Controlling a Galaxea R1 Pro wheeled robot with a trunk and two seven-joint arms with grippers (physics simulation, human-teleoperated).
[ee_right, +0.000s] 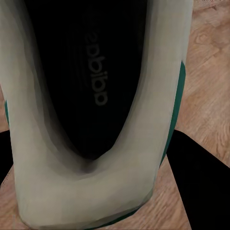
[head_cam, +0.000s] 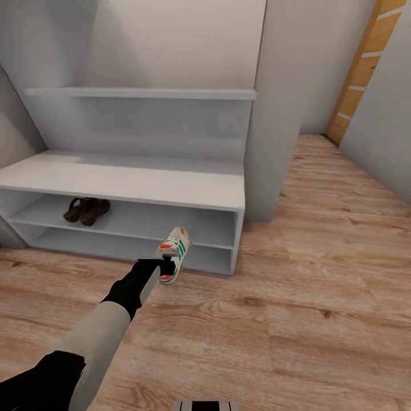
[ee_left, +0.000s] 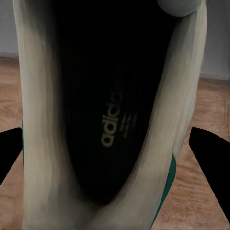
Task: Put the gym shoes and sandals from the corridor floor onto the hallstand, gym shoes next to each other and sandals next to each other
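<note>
The left gripper (head_cam: 166,267) grasps a gym shoe (head_cam: 174,254) by its heel, near the hallstand's (head_cam: 171,194) lower right front edge; sandals (head_cam: 87,210) sit on the middle shelf. The right gripper (ee_right: 96,191) clasps another sneaker (ee_right: 86,182). Tilted, the shoe could catch the shelf lip and drop.

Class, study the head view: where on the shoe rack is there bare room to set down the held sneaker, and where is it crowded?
The hallstand top is bare end to end. The upper open shelf is free right of the two sandals, which crowd its left part. The left gripper holds a gym shoe before the lower row's right part.
</note>
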